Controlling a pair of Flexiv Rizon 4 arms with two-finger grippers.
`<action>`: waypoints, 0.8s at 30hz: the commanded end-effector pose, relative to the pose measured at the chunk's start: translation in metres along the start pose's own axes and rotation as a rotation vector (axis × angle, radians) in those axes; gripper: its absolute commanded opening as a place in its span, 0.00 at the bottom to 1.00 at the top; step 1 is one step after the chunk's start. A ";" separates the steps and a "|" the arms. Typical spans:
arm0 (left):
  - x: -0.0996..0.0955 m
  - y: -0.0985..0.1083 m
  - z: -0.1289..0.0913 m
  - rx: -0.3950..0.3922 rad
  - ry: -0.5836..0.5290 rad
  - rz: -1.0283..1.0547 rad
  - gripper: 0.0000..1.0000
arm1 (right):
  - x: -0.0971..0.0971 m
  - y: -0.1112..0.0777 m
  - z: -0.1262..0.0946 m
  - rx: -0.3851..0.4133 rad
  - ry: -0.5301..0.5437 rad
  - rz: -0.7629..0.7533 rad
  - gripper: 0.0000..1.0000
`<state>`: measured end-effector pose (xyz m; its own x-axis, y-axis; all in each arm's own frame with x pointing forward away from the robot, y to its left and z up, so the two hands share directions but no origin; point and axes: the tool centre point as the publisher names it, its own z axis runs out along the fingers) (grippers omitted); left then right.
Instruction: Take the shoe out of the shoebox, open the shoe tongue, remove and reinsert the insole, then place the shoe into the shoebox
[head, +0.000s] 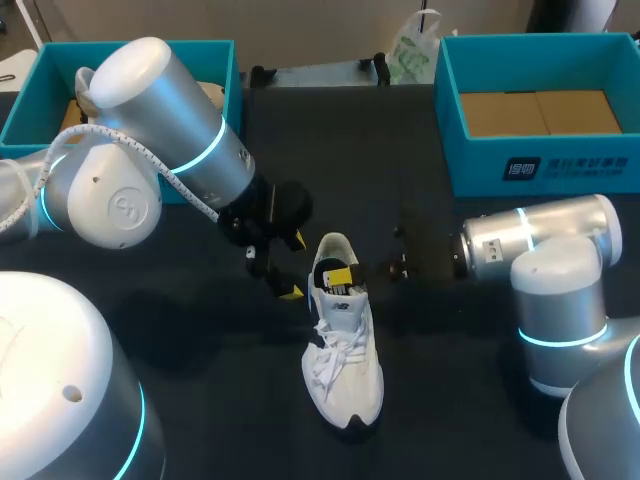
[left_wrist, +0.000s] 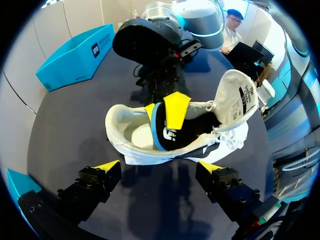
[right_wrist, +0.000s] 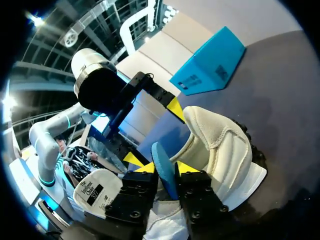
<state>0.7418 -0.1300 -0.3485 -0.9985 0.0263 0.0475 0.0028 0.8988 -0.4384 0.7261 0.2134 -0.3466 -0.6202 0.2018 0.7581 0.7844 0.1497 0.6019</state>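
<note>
Two grippers are stationed at one white shoe (head: 345, 350), which rests on its sole on the dark table (head: 450, 400), outside both boxes.

1. Right gripper (right_wrist: 166, 168): fingers clamped on the insole (left_wrist: 165, 135), one yellow tip on each face. The insole is dark with a blue edge. It stands on edge between the fingers, its upper part raised out of the heel opening and its lower part inside the shoe.

2. Left gripper (left_wrist: 158, 166): fingers spread wide, holding nothing. The shoe's heel end lies just ahead of its tips, with bare table between the tips and the shoe. The clamped insole is ahead of this gripper, beyond the near side wall of the shoe.

3. Tongue (left_wrist: 239, 97): folded up and away from the opening, on the toe side of the right gripper, with its inner label showing. The laces (head: 335, 345) lie loose over the forefoot, beyond the tongue from the right gripper.

4. Right teal shoebox (head: 540, 165): well apart from the right gripper, beyond the right arm (head: 540, 250); a cardboard floor shows inside.

5. Left teal shoebox (head: 210, 46): well apart from the left gripper, behind the left arm (head: 170, 130), which hides most of its interior.
</note>
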 end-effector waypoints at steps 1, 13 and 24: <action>0.000 0.001 0.001 0.001 -0.001 0.001 1.00 | 0.005 0.006 -0.001 0.009 -0.017 -0.020 0.36; 0.000 0.001 0.001 0.001 -0.001 0.001 1.00 | 0.001 0.026 0.000 0.023 -0.023 -0.068 0.30; 0.000 0.001 0.001 0.001 -0.001 0.001 1.00 | -0.014 0.011 0.002 0.033 -0.023 -0.003 0.00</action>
<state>0.7418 -0.1300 -0.3485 -0.9985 0.0263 0.0475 0.0028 0.8988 -0.4384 0.7471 0.2130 -0.3441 -0.6282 0.2203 0.7462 0.7781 0.1854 0.6002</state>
